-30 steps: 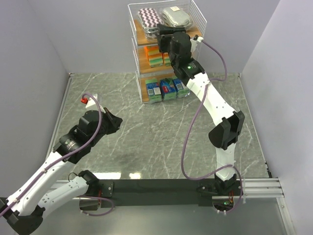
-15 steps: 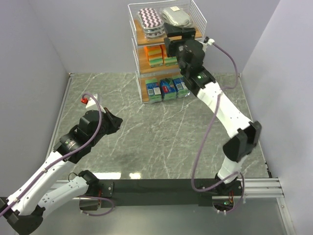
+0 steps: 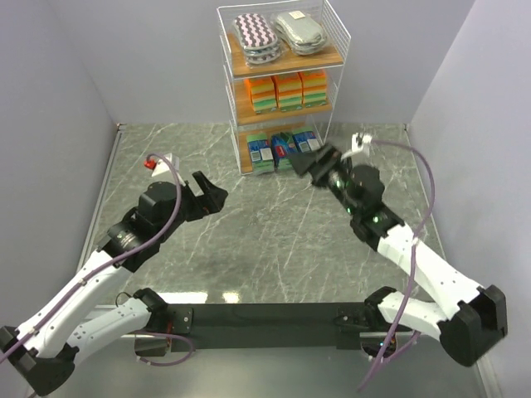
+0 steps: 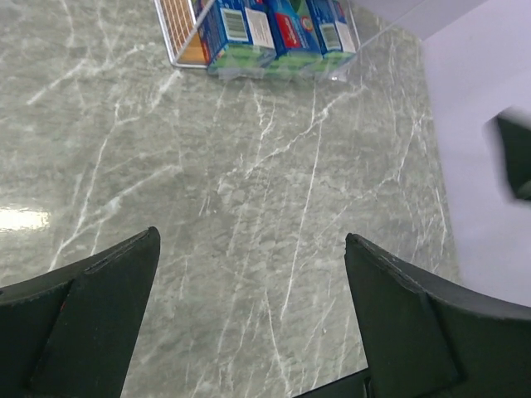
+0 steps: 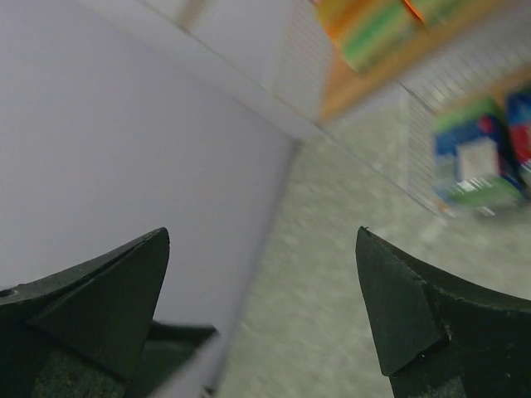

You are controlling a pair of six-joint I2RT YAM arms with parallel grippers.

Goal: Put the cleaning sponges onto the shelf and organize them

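The tall white wire shelf with three brown wooden tiers (image 3: 288,65) stands at the upper centre of the overhead view, at the far end of the grey marbled desk (image 3: 265,249). Every sponge pack in view sits on it. The oval purple-white wavy-striped pack (image 3: 255,35) and the oval silvery-grey pack in clear wrap (image 3: 299,31) lie side by side on the top tier. Three orange-yellow packs with green edges (image 3: 289,89) stand in a row on the middle tier, and three blue-green packs (image 3: 282,149) stand in a row on the bottom tier.

The left hand (image 3: 211,192) hangs over the desk left of centre, its fingers wide apart with nothing between them. The right hand (image 3: 305,160) is high above the desk, well out in front of the shelf, likewise spread and empty.

The packs look light and soft, likely to squash under a hard squeeze, and their film wrap is probably slippery. If any needs straightening, a gentle pinch across the short sides at mid-height should serve; the ovals are best taken across their narrow width. Sorted by kind as they are, the task appears complete.
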